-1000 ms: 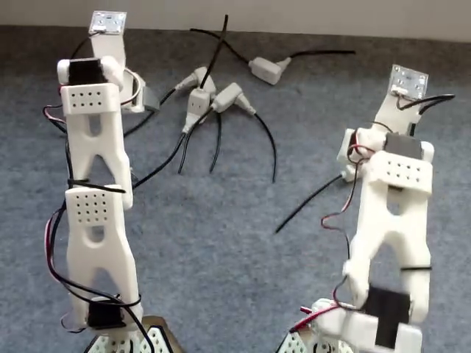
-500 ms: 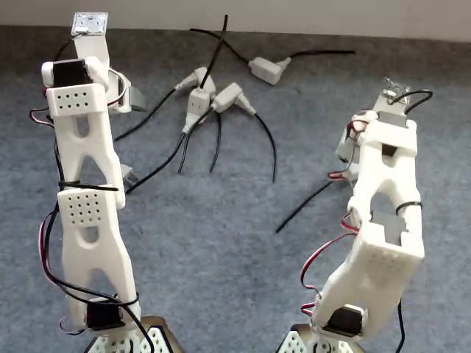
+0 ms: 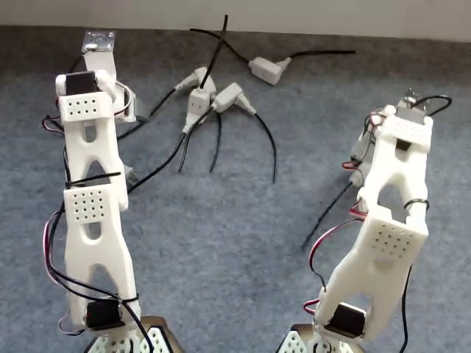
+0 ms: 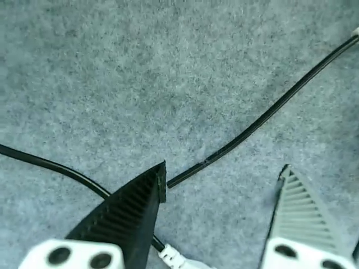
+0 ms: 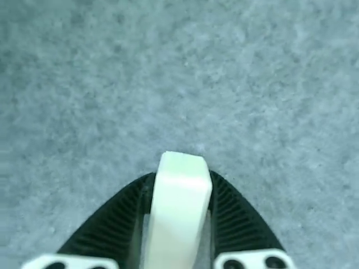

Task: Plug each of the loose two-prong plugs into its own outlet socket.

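A cluster of connectors [image 3: 197, 101] is gathered at the far centre of the carpet [image 3: 221, 235], with a fourth connector [image 3: 266, 69] set just behind it to the right. The left arm [image 3: 92, 191] is stationed near left, the right arm [image 3: 386, 220] near right. A cable [image 4: 263, 115] is laid beneath the left gripper [image 4: 224, 171]; a plug body [image 5: 179, 202] is lodged between the fingers of the right gripper [image 5: 180, 178].

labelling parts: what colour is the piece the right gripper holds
White piece; right wrist view shows it best.
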`<state>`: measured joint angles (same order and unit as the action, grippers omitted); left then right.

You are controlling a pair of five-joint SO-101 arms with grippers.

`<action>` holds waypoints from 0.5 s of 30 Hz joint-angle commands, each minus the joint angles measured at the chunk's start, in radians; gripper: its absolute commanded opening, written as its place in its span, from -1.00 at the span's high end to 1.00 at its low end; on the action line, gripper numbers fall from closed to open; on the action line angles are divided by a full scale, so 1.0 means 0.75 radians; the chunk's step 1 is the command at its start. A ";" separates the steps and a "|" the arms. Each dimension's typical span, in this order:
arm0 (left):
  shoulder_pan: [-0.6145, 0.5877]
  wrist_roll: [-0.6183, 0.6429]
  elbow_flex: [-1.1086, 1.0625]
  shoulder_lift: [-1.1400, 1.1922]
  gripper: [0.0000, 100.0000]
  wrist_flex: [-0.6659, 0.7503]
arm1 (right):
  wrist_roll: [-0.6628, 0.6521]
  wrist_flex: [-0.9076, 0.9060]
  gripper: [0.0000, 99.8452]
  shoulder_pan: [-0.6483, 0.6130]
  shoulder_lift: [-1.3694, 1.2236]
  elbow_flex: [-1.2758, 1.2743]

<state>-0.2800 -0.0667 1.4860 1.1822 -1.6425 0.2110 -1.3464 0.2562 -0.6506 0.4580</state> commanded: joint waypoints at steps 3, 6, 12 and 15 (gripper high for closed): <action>-0.021 -0.002 0.011 -0.021 0.38 0.023 | 0.010 -0.408 0.87 -0.150 0.058 0.265; -0.021 -0.002 0.011 -0.021 0.38 0.020 | 0.014 -0.478 0.87 -0.265 0.058 0.304; -0.046 -0.004 0.040 -0.024 0.38 -0.039 | 0.196 -0.482 0.87 -0.506 0.032 0.312; -0.093 -0.004 0.134 -0.019 0.38 -0.086 | 0.254 -0.500 0.87 -0.615 0.032 0.314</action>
<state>-0.2984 -0.0667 1.4968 1.1822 -1.6671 0.3583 -1.6947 -0.1304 -0.6506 0.6360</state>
